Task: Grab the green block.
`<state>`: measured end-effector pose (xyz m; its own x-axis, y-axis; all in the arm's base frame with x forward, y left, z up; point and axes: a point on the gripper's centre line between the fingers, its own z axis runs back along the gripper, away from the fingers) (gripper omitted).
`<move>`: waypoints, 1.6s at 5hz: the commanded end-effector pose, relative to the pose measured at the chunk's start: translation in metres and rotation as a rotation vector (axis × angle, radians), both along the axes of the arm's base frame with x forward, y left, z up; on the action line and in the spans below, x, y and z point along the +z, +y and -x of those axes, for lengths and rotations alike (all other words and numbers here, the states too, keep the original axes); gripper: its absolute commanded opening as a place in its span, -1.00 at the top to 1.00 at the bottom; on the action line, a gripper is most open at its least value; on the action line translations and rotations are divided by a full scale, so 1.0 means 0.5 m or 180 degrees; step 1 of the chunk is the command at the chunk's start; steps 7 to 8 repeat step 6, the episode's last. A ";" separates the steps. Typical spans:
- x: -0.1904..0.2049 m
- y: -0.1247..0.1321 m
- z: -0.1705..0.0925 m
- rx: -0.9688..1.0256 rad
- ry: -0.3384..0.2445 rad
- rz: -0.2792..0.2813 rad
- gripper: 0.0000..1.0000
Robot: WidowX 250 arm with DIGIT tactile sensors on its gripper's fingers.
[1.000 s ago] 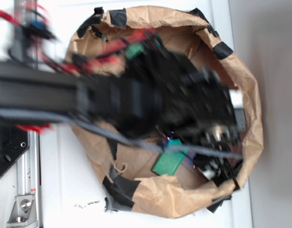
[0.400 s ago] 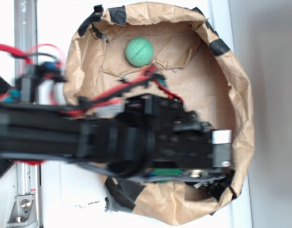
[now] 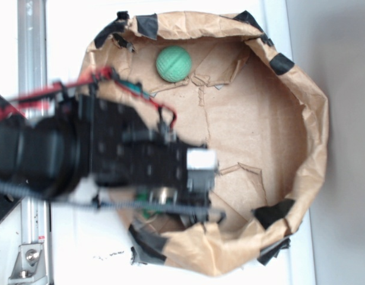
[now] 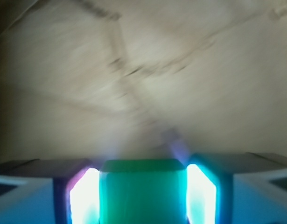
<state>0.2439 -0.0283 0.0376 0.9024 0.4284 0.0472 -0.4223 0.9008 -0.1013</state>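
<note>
- The green block [image 4: 142,191] sits pinched between the claw's [image 4: 142,196] two fingers [image 4: 80,196], filling the gap in the wrist view.
- From outside, only a green sliver shows beneath the arm, near the lower-left wall of the paper bag [image 3: 307,119].
- The grab looks done; lifting clear may remain.
- The green ball [image 3: 173,64] lies well apart near the bag's top edge, blocking nothing.
- The bag rests on a white table [image 3: 69,35].

Below me there's a brown paper bag [image 3: 307,148] w/ crumpled walls, rim patched w/ black tape [image 3: 148,24] in several spots. A round green ball [image 3: 173,63] sits on the bag floor near the top edge. Bag rests on a white table [image 3: 69,35]; metal rail [image 3: 31,35] along one side.
</note>
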 end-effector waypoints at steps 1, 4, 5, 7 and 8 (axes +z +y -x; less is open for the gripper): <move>0.116 0.115 -0.049 -0.0692 -0.0524 -0.0096 1.00; 0.163 0.026 -0.035 -0.1079 -0.0684 -0.0057 1.00; 0.172 0.015 -0.051 -0.0941 -0.0699 -0.0215 1.00; 0.164 0.014 -0.064 -0.0782 -0.0567 -0.0329 1.00; 0.164 0.014 -0.064 -0.0782 -0.0567 -0.0329 1.00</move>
